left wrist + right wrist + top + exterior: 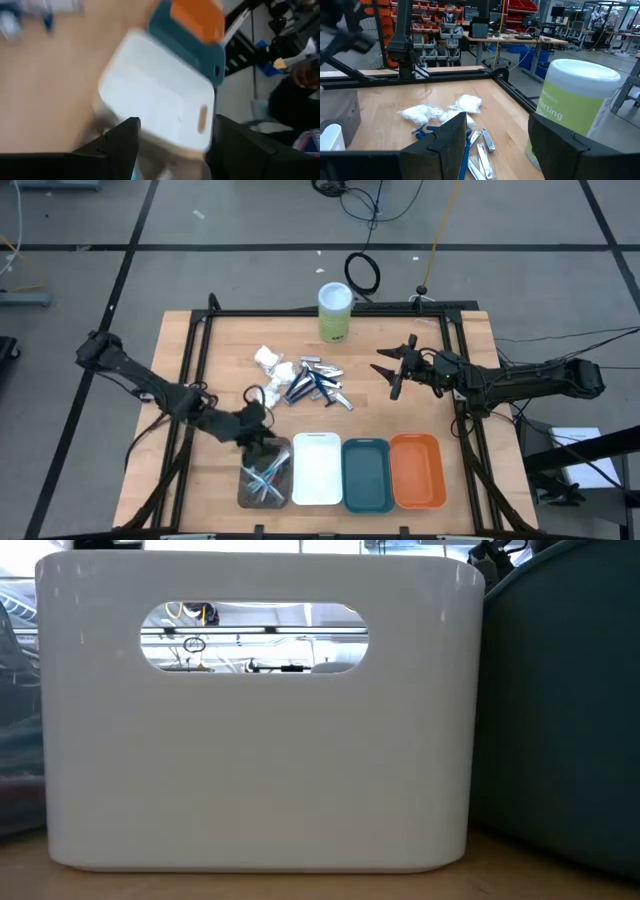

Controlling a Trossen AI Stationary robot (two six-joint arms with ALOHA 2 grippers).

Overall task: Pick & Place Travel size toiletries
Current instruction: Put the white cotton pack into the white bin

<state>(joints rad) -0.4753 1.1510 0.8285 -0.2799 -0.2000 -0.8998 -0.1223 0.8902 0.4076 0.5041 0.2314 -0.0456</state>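
Closest to my low camera, the white tray [255, 720] fills the view, with the teal tray [560, 710] beside it. From above, I see four trays along the table's [200, 360] front edge: brown [262, 500], white, teal, orange [417, 470]. My left gripper [262, 448] hangs over the brown tray, which holds toothbrushes [262, 478]; its fingers are spread, holding nothing. The toiletries pile [300, 380] lies mid-table near the green canister [335, 311]. My right gripper [392, 372] hovers beside the pile, fingers apart.

The tall green-and-white cylindrical canister [575, 107], just beside the right gripper [497, 142], bears dark lettering, readable only as "…fecting".
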